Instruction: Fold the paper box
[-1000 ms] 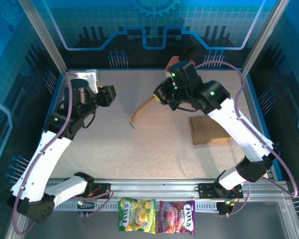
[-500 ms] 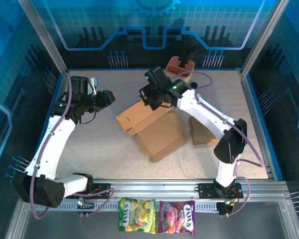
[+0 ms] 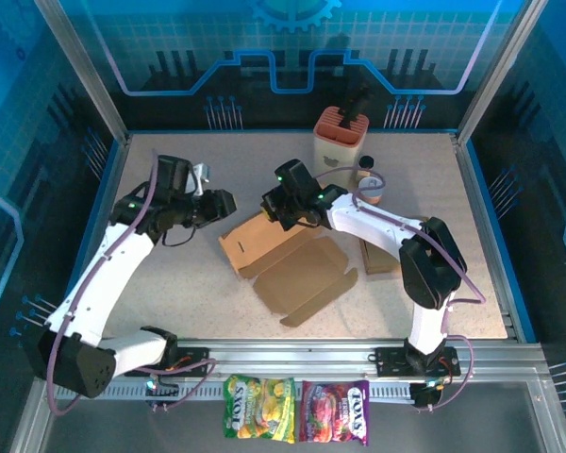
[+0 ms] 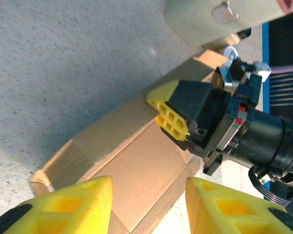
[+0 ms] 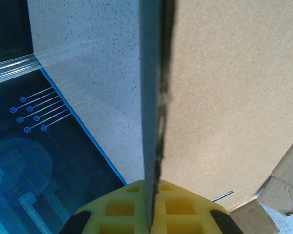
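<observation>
- Gripping the far edge of the flattened brown cardboard paper box [image 3: 302, 274], the right gripper [image 3: 272, 209] is fully closed. Its yellow ribbed fingers [image 5: 112, 212] pinch one thin panel, which runs edge-on between them in the right wrist view.
- The landmark is the cream holder with an orange slotted top [image 3: 342, 137], which stands at the far side of the speckled beige table [image 3: 170, 293].
- The box lies on the table on the arm-base side of the holder and a little to its left. One panel is tilted up at the clamped edge; the larger panel and its flaps lie flat.
- The right gripper sits to the left of the holder and slightly nearer the arm bases.
- The left gripper [image 3: 224, 203] hovers well to the left of the holder, just beside the box's raised corner. Its yellow fingers [image 4: 73, 204] stand apart with nothing between them, so it holds nothing.
- A small round jar [image 3: 368, 181] stands just beside the holder on its arm-base side.
- A flat brown cardboard sheet [image 3: 381, 260] lies further toward the arm bases from the holder, partly under the right arm.
- Two candy bags, one yellow-green [image 3: 259, 408] and one purple-red [image 3: 332, 411], lie well apart from the holder, past the table's near rail.
</observation>
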Motion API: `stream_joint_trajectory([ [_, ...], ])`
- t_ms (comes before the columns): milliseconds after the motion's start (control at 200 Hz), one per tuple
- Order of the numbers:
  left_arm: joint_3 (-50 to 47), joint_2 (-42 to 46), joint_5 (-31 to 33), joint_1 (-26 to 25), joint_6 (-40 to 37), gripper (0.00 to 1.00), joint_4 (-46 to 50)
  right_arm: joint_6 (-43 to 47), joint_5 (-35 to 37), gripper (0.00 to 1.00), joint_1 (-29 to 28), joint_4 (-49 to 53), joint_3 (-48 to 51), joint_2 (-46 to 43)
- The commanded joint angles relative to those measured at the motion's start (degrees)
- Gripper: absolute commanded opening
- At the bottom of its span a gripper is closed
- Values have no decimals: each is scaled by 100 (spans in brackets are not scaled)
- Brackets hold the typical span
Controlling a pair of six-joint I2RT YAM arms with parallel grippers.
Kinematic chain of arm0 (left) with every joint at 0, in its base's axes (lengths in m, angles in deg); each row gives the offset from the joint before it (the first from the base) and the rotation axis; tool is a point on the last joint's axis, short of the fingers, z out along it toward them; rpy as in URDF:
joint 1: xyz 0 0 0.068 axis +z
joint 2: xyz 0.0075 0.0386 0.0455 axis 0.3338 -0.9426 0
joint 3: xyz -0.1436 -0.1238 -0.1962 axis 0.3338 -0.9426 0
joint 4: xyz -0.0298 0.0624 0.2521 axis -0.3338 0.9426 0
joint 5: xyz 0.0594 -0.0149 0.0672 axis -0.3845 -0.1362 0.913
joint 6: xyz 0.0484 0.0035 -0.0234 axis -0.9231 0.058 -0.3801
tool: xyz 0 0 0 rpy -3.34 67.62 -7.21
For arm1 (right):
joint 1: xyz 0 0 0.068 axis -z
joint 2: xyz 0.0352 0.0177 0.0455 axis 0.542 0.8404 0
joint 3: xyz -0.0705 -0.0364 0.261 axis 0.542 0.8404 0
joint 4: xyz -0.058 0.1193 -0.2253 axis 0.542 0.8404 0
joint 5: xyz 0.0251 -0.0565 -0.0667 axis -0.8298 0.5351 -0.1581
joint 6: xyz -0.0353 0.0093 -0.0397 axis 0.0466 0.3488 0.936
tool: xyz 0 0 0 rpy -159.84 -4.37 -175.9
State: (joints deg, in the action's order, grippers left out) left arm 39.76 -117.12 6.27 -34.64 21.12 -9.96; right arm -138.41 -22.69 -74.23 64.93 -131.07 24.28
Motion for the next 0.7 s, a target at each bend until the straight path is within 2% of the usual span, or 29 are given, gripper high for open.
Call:
stream_joint_trajectory([
  [0, -133, -180, 163, -95, 273, 44, 115, -29, -61, 0, 104, -458, 155, -267],
  [390, -708, -414, 159, -90, 782, 46, -390, -113, -185, 0, 142, -573, 227, -357],
  [695, -783, -741, 45, -101, 1018, 47, -983, -174, -265, 0, 133, -643, 201, -367],
])
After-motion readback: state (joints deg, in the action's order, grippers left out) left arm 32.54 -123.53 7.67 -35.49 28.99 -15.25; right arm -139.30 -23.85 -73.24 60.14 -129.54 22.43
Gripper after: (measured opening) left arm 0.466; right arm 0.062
